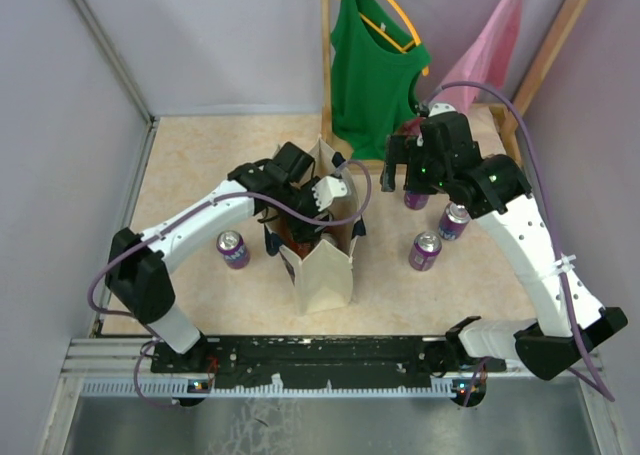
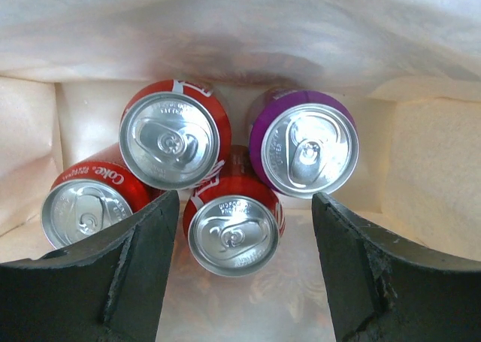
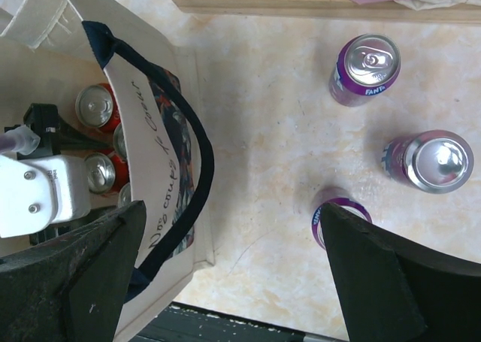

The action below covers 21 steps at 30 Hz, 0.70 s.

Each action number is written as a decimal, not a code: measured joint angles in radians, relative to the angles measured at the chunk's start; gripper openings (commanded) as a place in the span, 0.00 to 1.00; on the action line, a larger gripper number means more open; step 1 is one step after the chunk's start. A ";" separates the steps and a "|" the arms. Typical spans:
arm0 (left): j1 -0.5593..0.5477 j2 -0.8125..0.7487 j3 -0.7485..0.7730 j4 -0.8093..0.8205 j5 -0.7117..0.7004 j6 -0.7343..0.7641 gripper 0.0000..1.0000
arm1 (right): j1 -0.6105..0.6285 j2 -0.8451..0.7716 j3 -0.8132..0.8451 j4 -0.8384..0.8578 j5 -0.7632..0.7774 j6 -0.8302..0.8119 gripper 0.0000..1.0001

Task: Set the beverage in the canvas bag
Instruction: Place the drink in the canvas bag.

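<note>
Left claw [image 2: 244,203], open and empty, sits inside the upright canvas bag [image 1: 325,275] over four stowed cans [image 2: 169,139]; right claw [image 3: 233,214], likewise open and empty, hovers above Fanta cans [image 3: 364,68] on the worktop [image 3: 263,131].

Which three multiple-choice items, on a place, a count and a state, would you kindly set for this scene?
1. Where is the left gripper? A. inside the cream canvas tote bag with navy handles; B. over the green vest; C. beside its own base.
2. How many red metal drink cans stand in the bag? A. one; B. three; C. five.
3. How is the right gripper? A. shut on a can from the table; B. shut on a bag handle; C. open.
Answers: 1 A, the left wrist view shows bag walls around it; 2 B, three red cans show beside one purple metal can; 3 C, its fingers stand wide apart.
</note>
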 measured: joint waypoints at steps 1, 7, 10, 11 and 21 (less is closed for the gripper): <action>0.000 -0.008 -0.008 0.001 -0.001 0.002 0.77 | 0.000 0.000 0.000 0.000 0.000 0.000 0.99; 0.003 -0.040 -0.023 0.007 -0.010 0.002 0.77 | 0.000 0.000 0.000 0.010 -0.002 0.000 0.99; 0.009 -0.051 -0.023 0.013 -0.011 0.002 0.78 | 0.000 0.000 0.000 0.021 -0.002 0.000 0.99; 0.011 -0.053 -0.021 0.016 -0.013 0.002 0.78 | 0.000 0.001 0.000 0.023 -0.002 0.000 0.99; 0.083 -0.071 0.007 0.063 -0.032 -0.040 0.80 | 0.000 0.023 0.000 0.032 -0.006 -0.002 0.99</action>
